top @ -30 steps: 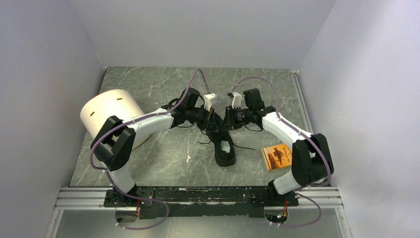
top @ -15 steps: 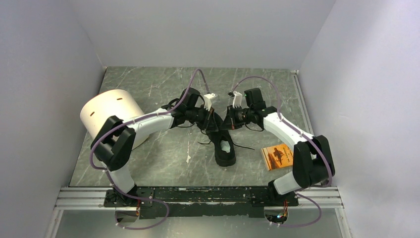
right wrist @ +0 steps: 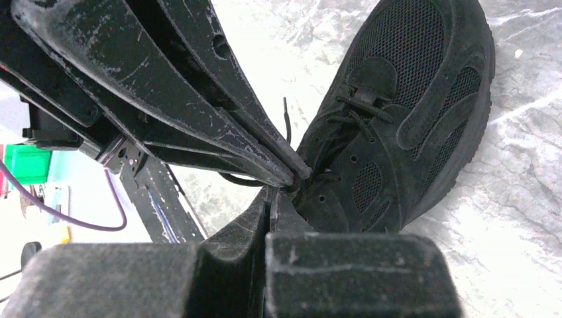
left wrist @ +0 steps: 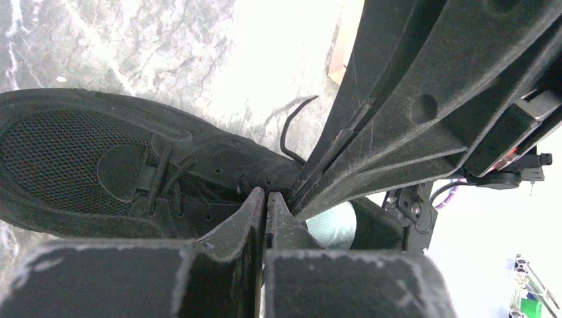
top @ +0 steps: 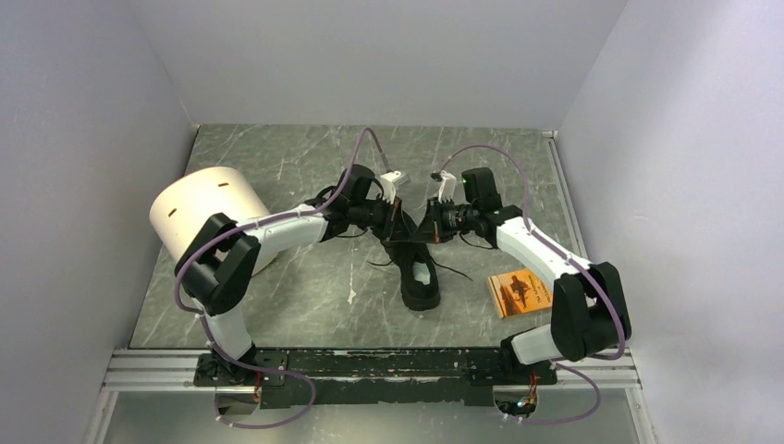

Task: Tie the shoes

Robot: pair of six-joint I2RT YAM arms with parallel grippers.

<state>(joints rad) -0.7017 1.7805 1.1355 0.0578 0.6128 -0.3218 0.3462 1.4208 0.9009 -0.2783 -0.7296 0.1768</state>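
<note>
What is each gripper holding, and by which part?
The left gripper and right gripper are shut tip to tip at the laces of the sneaker; a pinched lace cannot be confirmed.

shoe (top: 422,279) toe hidden, laces (top: 453,273) too thin

white arms (top: 287,227) | purple cables (top: 370,131) | scuffed black left gripper (left wrist: 265,197), right gripper (right wrist: 272,195)

No text, label or number can be read anywhere. The orange booklet (top: 520,291) near the right edge of the worktop (top: 305,277) has dark cover print. It's too small to make out.
</note>
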